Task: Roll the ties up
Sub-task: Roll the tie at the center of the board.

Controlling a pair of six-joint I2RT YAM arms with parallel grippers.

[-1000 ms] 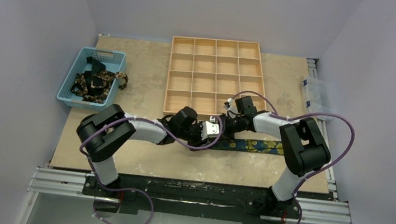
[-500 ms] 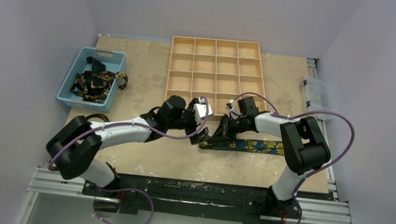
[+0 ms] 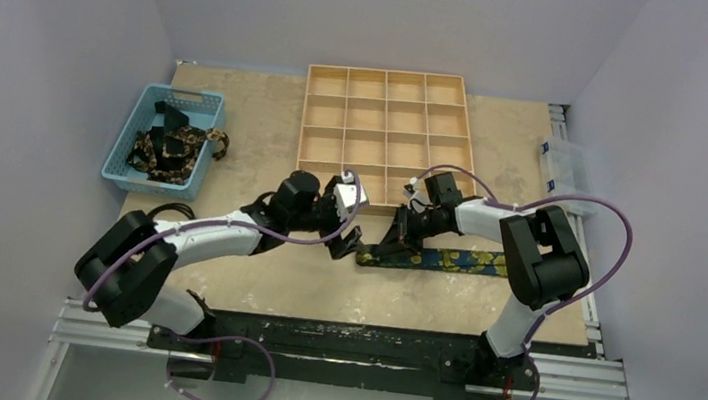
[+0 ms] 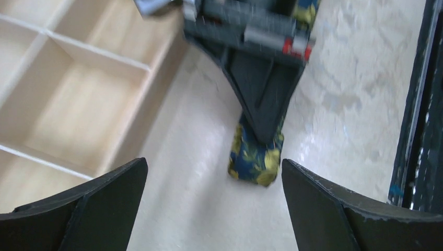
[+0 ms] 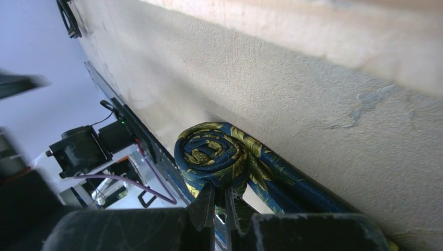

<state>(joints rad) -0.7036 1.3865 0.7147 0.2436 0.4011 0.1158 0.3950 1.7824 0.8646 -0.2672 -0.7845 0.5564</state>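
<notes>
A navy tie [image 3: 454, 260] with yellow-gold flowers lies flat on the table in front of the wooden tray [image 3: 384, 138]. Its left end is wound into a small roll [image 5: 211, 154]. My right gripper [image 3: 374, 254] is shut on the edge of that roll, its fingertips [image 5: 208, 201] pinching the fabric. My left gripper [image 3: 345, 242] hangs wide open just left of the roll, apart from it. In the left wrist view the roll [image 4: 256, 157] sits between and beyond my open left gripper [image 4: 214, 164], with the right gripper [image 4: 261, 94] on top of it.
A blue basket [image 3: 143, 121] at the left holds more floral ties [image 3: 173, 147]. A thin black cable loop [image 3: 164, 209] lies near the left arm. A clear plastic box [image 3: 565, 169] sits at the table's right edge.
My left gripper has opened wide, let go of the roll and risen. The right gripper stays shut on the roll.
</notes>
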